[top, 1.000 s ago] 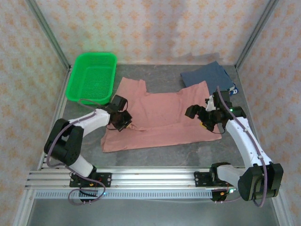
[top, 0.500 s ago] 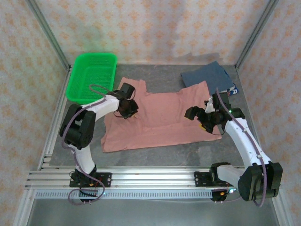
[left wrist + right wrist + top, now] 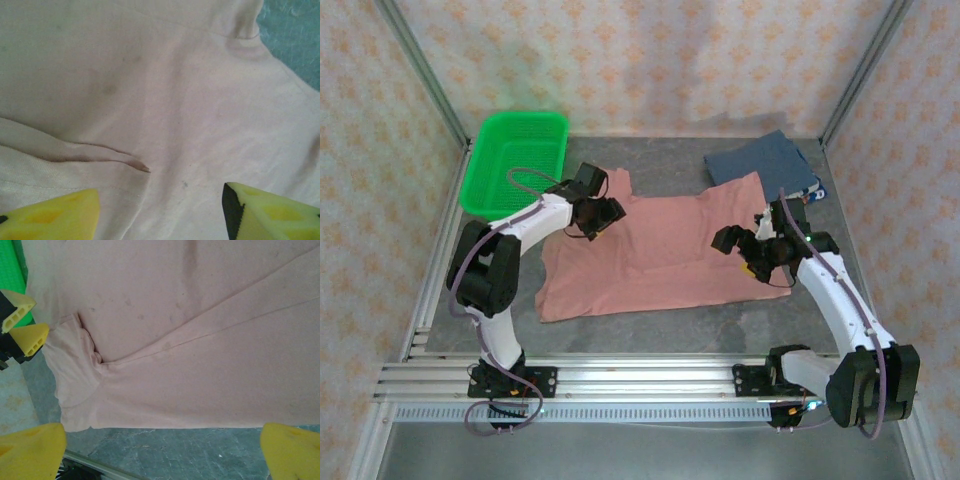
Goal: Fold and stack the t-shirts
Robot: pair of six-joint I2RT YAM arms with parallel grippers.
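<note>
Left pincer [image 3: 160,210] and right pincer [image 3: 160,452] gape empty over the limp salmon-pink cloth t-shirt [image 3: 665,250]; probably light, floppy. Pinch the edge just ahead of each.

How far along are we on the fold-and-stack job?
Done: the blue t-shirt looks folded, at the far right. In hand: nothing is gripped; the left hand and right hand are open over the pink t-shirt, which lies spread flat. Left: fold the pink one and stack the two.
</note>
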